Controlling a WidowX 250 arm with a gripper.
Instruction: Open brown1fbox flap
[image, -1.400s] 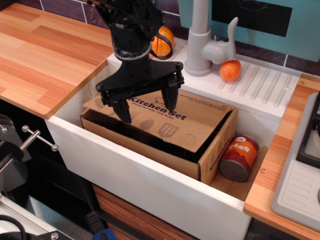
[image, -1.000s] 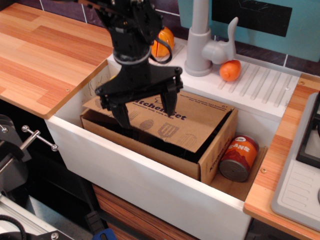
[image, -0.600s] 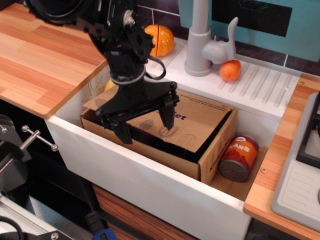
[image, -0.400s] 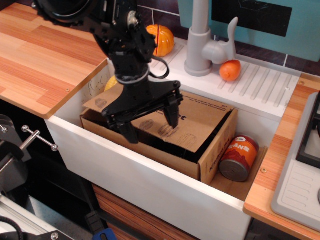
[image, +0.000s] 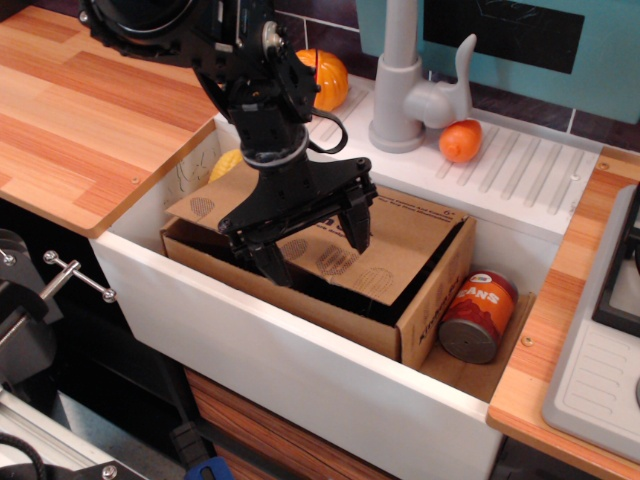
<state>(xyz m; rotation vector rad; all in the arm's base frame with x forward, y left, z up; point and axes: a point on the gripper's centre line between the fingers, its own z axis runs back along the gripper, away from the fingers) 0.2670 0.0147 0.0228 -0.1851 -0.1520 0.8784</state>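
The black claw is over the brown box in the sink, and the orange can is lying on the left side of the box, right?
Not quite. The can lies to the right of the box in the camera image. The claw is indeed over the box in the sink.

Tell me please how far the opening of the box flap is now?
Done: the hand is over the flap, fingers spread. In hand: one finger reaches past the flap's front edge, not yet gripping. Left: the flap lies nearly flat on the brown box, so the lifting remains.
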